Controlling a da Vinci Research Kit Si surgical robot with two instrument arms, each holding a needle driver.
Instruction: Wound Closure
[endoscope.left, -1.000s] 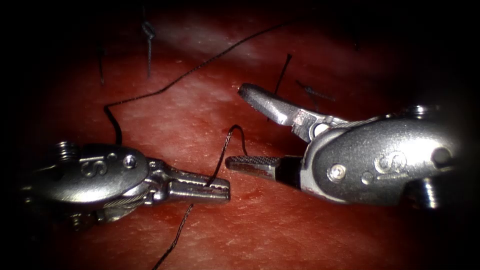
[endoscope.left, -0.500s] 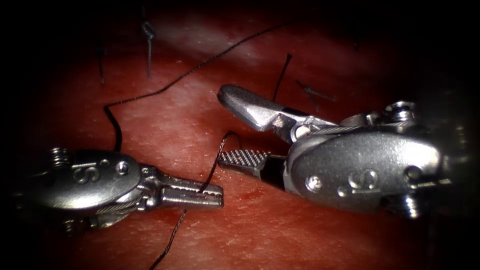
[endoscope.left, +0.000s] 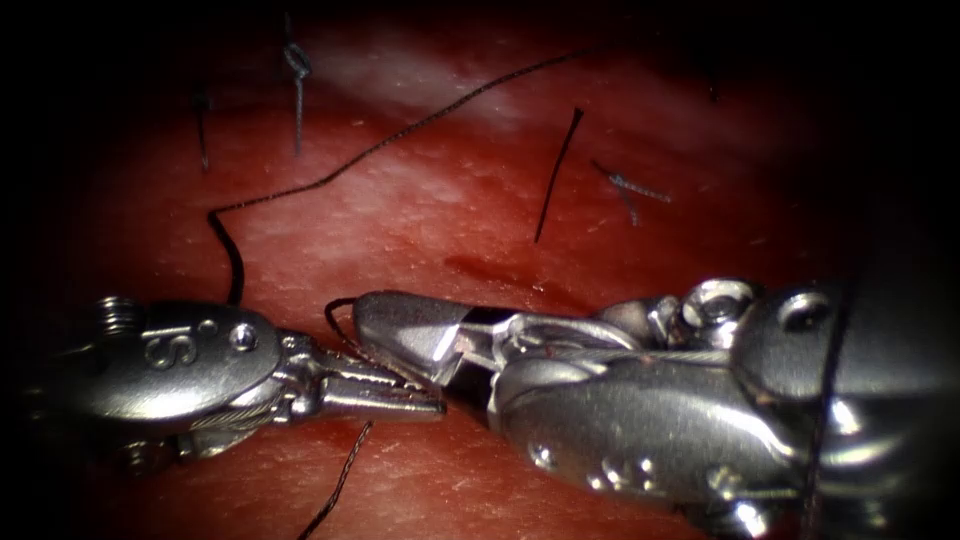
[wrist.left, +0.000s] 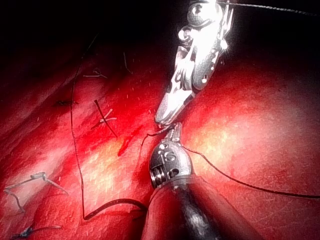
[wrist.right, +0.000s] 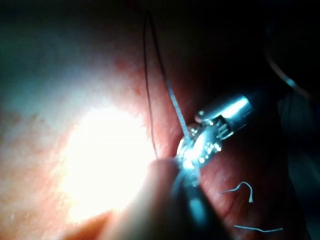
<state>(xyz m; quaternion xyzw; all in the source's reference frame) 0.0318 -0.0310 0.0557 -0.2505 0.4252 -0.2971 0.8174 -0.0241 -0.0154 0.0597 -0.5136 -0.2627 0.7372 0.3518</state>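
Two tools over the tissue (endoscope.left: 450, 200), tips meeting low in the endoscope view. Left tool (endoscope.left: 405, 388) lies nearly level, pointing toward the picture's right, jaws pressed together on the thread (endoscope.left: 330, 180); seen again in the left wrist view (wrist.left: 172, 134) with the strand pinched at the tip. Right tool (endoscope.left: 385, 328) reaches in from the picture's right, its tip lying over and touching the left tool's jaws; cannot tell whether it grips anything. Same tool seen in the left wrist view (wrist.left: 166, 116), tip right against the left tool. One long thread: runs from the upper right down and leftward across the tissue, ends at the dark curved needle, which drops behind the left tool's wrist; thread also shows as one small loop just beside the two tips, then leaves below the left tool's jaws as one tail toward the picture's lower edge. At least four short cut ends of thread (endoscope.left: 556, 175) stand from the tissue farther back, well apart from the tools: two to the left, one of them knotted, and two to the right, one a straight dark strand, the other a pale knotted bit.
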